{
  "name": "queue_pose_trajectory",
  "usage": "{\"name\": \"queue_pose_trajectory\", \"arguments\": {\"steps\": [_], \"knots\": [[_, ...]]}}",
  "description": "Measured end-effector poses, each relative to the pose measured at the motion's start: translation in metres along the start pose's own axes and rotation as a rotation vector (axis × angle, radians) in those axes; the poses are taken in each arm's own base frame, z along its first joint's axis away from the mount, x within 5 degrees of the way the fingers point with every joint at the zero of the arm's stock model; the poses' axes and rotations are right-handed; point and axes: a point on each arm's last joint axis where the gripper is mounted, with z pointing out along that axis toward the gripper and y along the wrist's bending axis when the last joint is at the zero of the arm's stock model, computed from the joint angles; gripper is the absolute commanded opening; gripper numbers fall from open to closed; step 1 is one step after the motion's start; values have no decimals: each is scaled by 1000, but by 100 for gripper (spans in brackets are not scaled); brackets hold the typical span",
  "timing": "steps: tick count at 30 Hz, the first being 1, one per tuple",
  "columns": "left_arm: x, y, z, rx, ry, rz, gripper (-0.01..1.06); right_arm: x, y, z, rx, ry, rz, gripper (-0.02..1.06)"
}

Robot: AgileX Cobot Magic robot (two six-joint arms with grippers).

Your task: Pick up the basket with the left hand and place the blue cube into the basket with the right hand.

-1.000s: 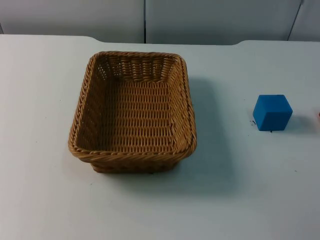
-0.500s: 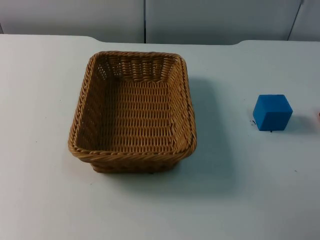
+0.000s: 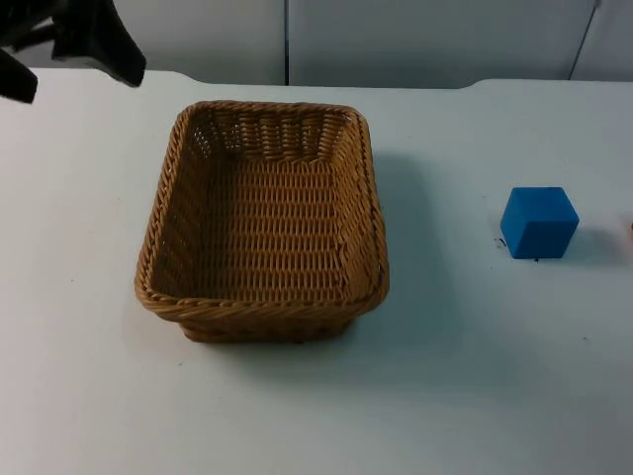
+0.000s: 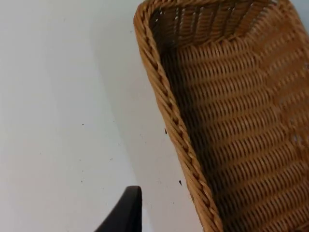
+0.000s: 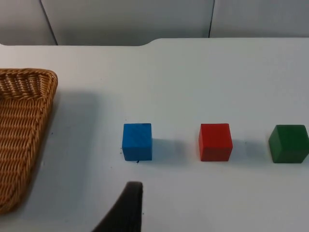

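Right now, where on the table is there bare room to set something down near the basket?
Bare white table lies between the basket and the blue cube, and along the near edge in front of both. Left of the basket is bare too, but the left pincer hangs over that far corner. Crowded: the row of blue, red cube and green cube.

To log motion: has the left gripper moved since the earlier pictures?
Yes. The left gripper has come into the top view, above the table's far left corner, beyond the basket.
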Motion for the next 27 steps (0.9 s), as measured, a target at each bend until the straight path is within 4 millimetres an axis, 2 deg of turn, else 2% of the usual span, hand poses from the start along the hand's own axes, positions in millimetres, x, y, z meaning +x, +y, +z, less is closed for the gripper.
{"name": "queue_pose_trajectory", "arguments": {"steps": [1, 3, 5, 7, 8, 12, 13, 16, 17, 21, 27], "knots": [[-1, 5, 12, 7, 21, -16, 105, 0, 0, 0, 0, -3, 0, 104], [-1, 8, 18, 9, 31, -23, 105, -1, 0, 0, 0, -8, 0, 104], [-2, 10, 34, 17, 58, -27, 105, -1, 0, 0, 0, -15, 0, 104], [-3, 8, 48, 30, 81, -20, 105, -1, 0, 0, 0, -15, 0, 104], [-3, 8, 48, 30, 81, -20, 105, -1, 0, 0, 0, -15, 0, 104], [-5, -1, 84, 61, 132, 5, 105, -2, 0, 0, -5, -17, 4, 104], [-5, -1, 84, 61, 132, 5, 105, -2, 0, 0, -5, -17, 4, 104], [-2, -2, 104, 74, 167, 7, 105, -2, 2, 0, -17, -19, 13, 104], [-2, -2, 104, 74, 167, 7, 105, -2, 2, 0, -17, -19, 13, 104], [6, 6, 126, 74, 208, -17, 105, -2, 2, 0, -20, -19, 16, 104], [12, 12, 138, 68, 230, -31, 105, -2, 2, 0, -22, -19, 17, 104]]}}
